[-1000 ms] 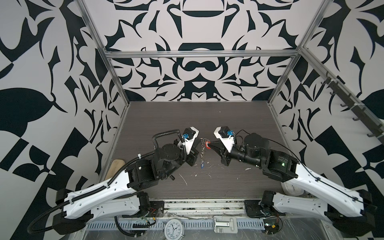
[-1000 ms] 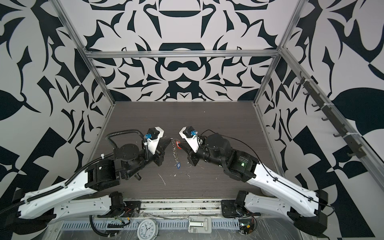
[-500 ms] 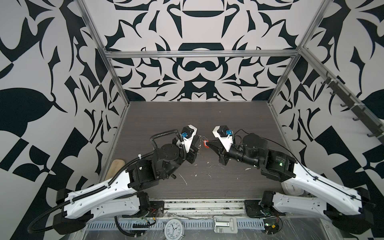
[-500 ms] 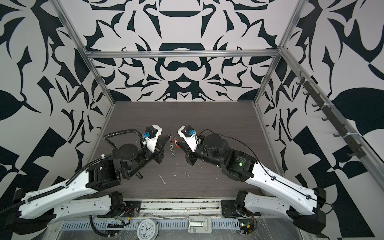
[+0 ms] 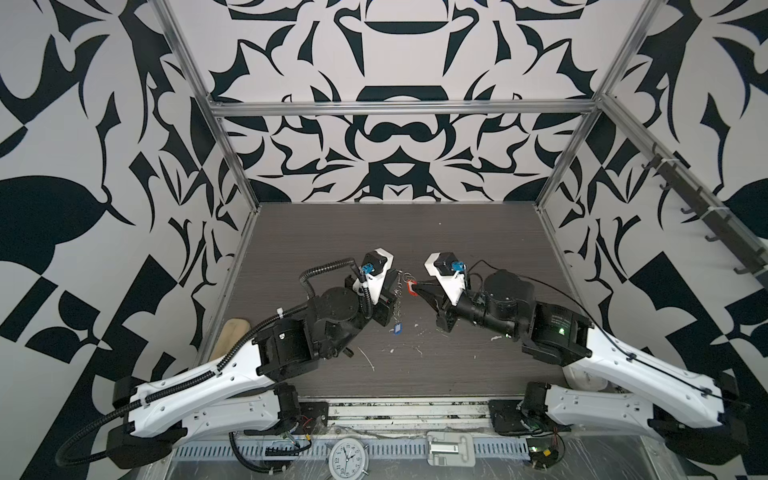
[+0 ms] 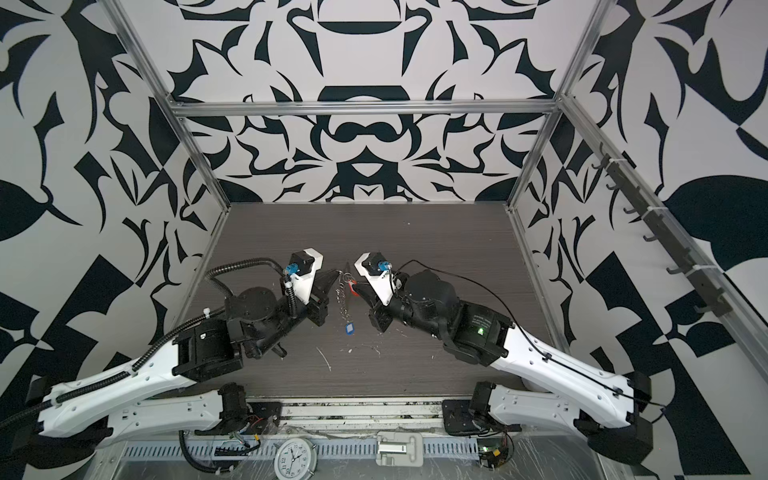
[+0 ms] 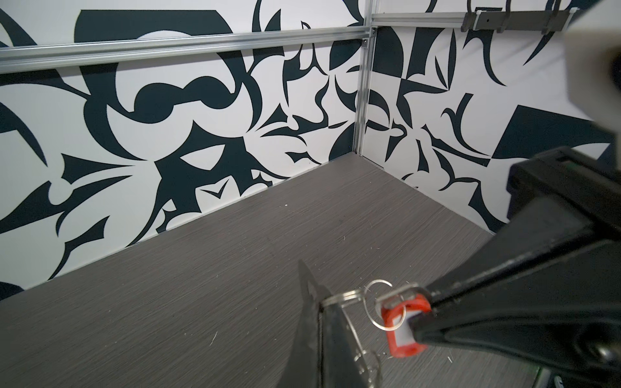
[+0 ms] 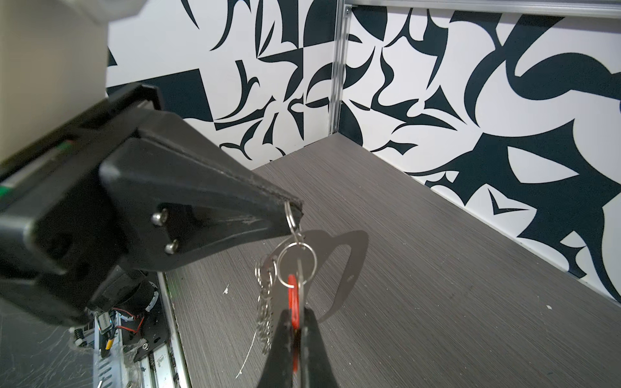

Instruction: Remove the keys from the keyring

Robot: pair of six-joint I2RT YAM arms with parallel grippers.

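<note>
Whole only in both top views: the grey tabletop [image 6: 415, 232], and above its middle the keyring [image 6: 343, 297], a thin silvery line strung between left gripper [image 6: 337, 274] and right gripper [image 6: 360, 287], with a blue tag [image 6: 350, 328] at its lower end. Clearest from the right wrist: left gripper clamped tight on the keyring by one small ring [image 8: 291, 216], keyring hanging down and fringed with little rings, half-moon shadow [image 8: 358, 255] behind it on the tabletop. Right gripper pinched shut on the red tag [image 7: 398, 347], its white label visible from the left wrist alone.
</note>
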